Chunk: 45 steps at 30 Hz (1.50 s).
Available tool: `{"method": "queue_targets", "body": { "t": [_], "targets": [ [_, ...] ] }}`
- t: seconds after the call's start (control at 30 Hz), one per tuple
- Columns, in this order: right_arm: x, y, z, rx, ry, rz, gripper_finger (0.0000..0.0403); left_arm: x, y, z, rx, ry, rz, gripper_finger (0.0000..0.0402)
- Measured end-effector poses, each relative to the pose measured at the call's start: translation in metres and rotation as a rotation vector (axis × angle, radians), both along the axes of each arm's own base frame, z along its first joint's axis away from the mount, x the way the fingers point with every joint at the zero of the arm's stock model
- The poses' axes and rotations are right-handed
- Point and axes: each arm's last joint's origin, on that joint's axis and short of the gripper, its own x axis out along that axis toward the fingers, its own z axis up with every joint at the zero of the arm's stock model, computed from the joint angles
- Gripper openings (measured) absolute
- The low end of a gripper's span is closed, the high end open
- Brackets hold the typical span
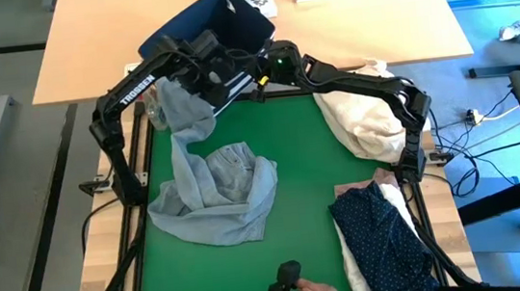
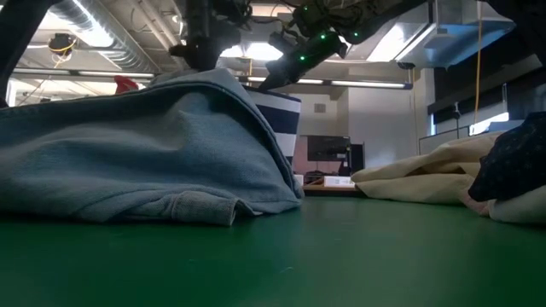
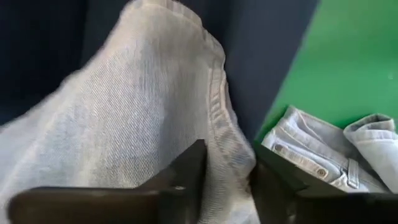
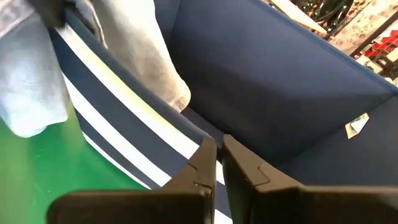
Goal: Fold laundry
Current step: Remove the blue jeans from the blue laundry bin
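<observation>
Left wrist view: left pincer [image 3: 227,180] astride light grey jeans [image 3: 124,118] hem.

There were two robot arms, one pair of grey jeans [image 1: 212,194], one dotted navy shirt [image 1: 381,234], one cream cloth bundle [image 1: 363,115] and one navy bin [image 1: 218,24].

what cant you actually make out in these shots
- Left gripper on the light grey jeans: high view, arm hides the fingertips.
- Far side of the table: low view, jeans block it.
- Navy fabric bin bottom: right wrist view, right gripper covers part.
</observation>
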Motion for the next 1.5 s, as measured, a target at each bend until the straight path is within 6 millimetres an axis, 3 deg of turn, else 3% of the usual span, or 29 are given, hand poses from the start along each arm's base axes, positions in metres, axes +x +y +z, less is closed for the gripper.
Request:
{"method": "queue_targets", "body": {
  "t": [0.27,0.4,0.67,0.8,0.9,1.0,1.1,1.3,1.5],
  "targets": [
    [0.000,0.000,0.000,0.001,-0.002,0.004,0.0020,-0.019,-0.015,0.041,0.131,-0.088,-0.023,0.0027],
    [0.000,0.000,0.000,0.001,-0.002,0.004,0.0020,-0.030,-0.025,0.054,0.168,-0.118,-0.027,0.0008],
    [0.000,0.000,0.000,0.002,-0.003,0.003,0.0020,-0.056,-0.082,0.111,0.371,-0.438,-0.161,0.0020],
    [0.000,0.000,0.001,-0.006,-0.016,0.001,0.0020,-0.072,-0.114,0.145,0.490,-0.679,-0.294,0.0016],
    [0.002,0.001,0.003,-0.016,-0.027,-0.005,0.0020,-0.083,-0.135,0.161,0.482,-0.841,-0.445,0.0017],
    [0.003,0.009,0.006,-0.020,-0.020,-0.008,0.0020,-0.086,-0.153,0.166,0.392,-0.936,-0.598,0.0022],
    [0.004,0.022,0.014,-0.035,-0.007,-0.031,0.0020,-0.085,-0.164,0.161,0.315,-0.926,-0.674,0.0028],
    [-0.003,0.070,0.068,-0.068,-0.047,-0.062,0.0020,-0.072,-0.177,0.147,0.301,-0.781,-0.686,0.0039],
    [-0.008,0.127,0.106,0.032,-0.120,-0.030,0.0020,-0.049,-0.194,0.132,0.250,-0.682,-0.770,0.0046]
  ]
}}
